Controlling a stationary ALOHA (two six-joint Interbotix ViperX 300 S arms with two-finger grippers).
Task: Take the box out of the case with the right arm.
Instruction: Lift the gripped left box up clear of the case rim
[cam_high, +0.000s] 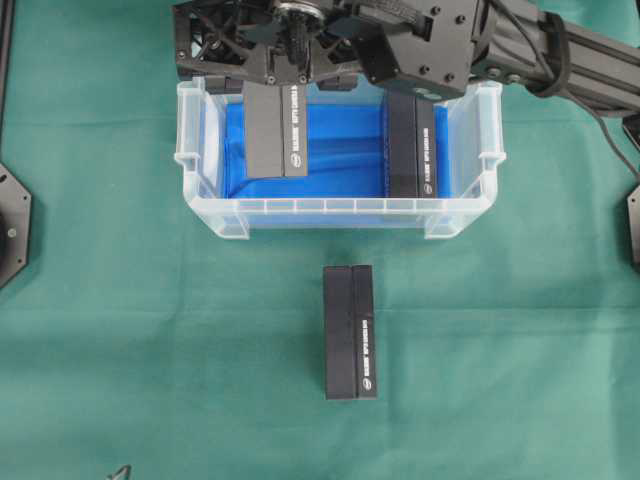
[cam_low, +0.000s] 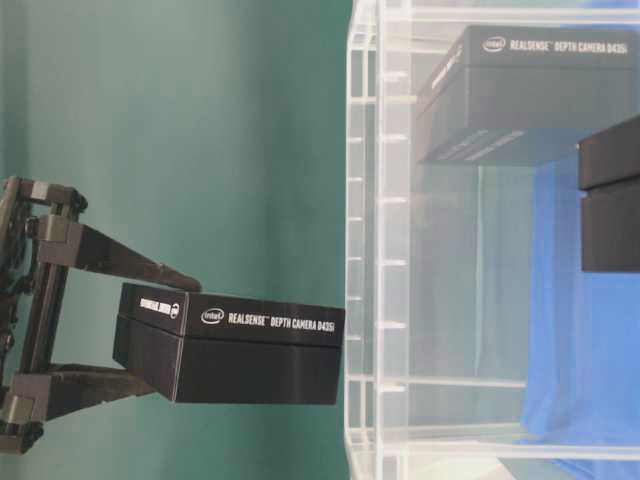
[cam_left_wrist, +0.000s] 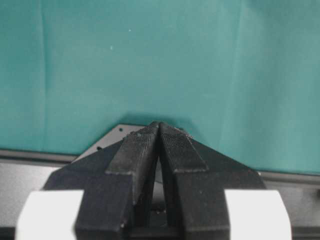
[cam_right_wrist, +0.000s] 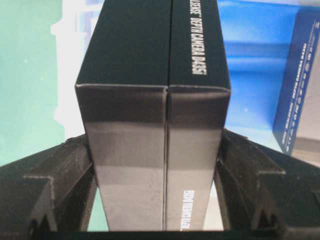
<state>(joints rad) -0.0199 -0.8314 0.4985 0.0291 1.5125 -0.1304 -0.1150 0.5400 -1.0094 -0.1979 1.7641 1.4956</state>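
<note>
Right gripper (cam_right_wrist: 155, 200) clamps box (cam_high: 278, 130) above case (cam_high: 340, 210) left half, second box (cam_high: 411, 145) inside at right, third on tabletop (cam_high: 100, 300); left gripper (cam_left_wrist: 159, 150) shut, idle; lift straight, clear rim before traversing, keep grip square.

The overhead view looks straight down on the desk (cam_high: 120, 330) and the case (cam_high: 340, 212). The table-level view sits low and close, turned sideways, and shares the case (cam_low: 385, 240). The left wrist view faces bare cloth past its fingers (cam_left_wrist: 135, 150). The right wrist view presses near a box (cam_right_wrist: 155, 100), also seen overhead.
</note>
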